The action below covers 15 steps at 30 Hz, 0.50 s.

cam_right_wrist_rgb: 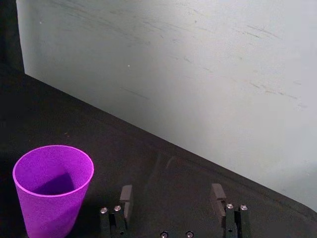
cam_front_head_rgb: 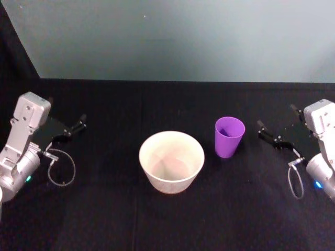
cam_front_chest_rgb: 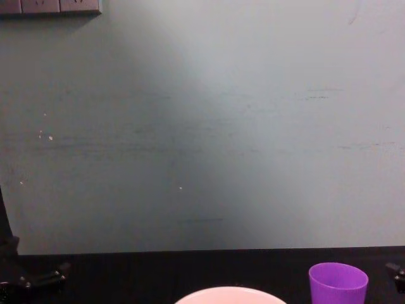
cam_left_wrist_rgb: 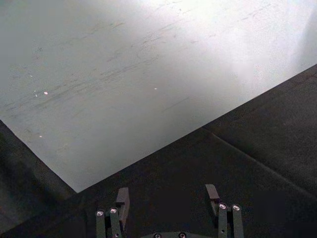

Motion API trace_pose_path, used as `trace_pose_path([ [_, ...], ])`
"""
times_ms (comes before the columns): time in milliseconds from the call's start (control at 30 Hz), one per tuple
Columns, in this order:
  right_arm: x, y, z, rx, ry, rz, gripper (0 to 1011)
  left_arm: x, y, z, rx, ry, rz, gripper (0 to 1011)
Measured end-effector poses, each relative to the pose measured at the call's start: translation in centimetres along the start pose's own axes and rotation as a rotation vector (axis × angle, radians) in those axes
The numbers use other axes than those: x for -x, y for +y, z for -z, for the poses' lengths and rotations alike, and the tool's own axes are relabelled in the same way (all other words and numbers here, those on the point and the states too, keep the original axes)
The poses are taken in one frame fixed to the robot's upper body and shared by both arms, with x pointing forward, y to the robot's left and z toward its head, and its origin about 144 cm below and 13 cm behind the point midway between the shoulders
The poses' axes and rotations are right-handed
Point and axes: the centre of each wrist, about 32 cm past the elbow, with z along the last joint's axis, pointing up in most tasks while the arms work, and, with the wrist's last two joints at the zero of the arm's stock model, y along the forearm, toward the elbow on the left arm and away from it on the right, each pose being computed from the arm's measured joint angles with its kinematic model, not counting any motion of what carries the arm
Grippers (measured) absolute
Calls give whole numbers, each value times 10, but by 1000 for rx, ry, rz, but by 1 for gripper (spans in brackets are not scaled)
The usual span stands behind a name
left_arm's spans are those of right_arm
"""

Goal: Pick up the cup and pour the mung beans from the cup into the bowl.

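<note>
While the cup (cam_front_head_rgb: 229,137) stands upright just right of the bowl (cam_front_head_rgb: 171,161), mid-frame | my right end effector (cam_right_wrist_rgb: 171,194), spread and empty at right edge, is nearer; cup lies toward centre | left end effector (cam_left_wrist_rgb: 167,194) spread, parked far left.

A black tabletop (cam_front_head_rgb: 167,219) meets a pale grey-green wall (cam_front_head_rgb: 172,36) bearing grey plates (cam_front_chest_rgb: 50,6) high up.

The cup (cam_front_head_rgb: 229,137): smooth matt plastic; bowl (cam_front_head_rgb: 171,161) smooth (perhaps ceramic); table (cam_front_head_rgb: 104,219) matt.

Bowl (cam_front_head_rgb: 171,161) on table (cam_front_head_rgb: 104,209), centre; cup (cam_front_head_rgb: 229,136) on table just right of bowl, slightly behind, not touching.
</note>
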Motion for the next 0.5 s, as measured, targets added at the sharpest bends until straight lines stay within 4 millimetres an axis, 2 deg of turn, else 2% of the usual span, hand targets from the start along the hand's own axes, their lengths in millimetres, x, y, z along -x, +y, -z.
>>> trace_pose_path([
  [500,0,0,0,0,0,0,1000,0,0,0,0,0,0,1000],
])
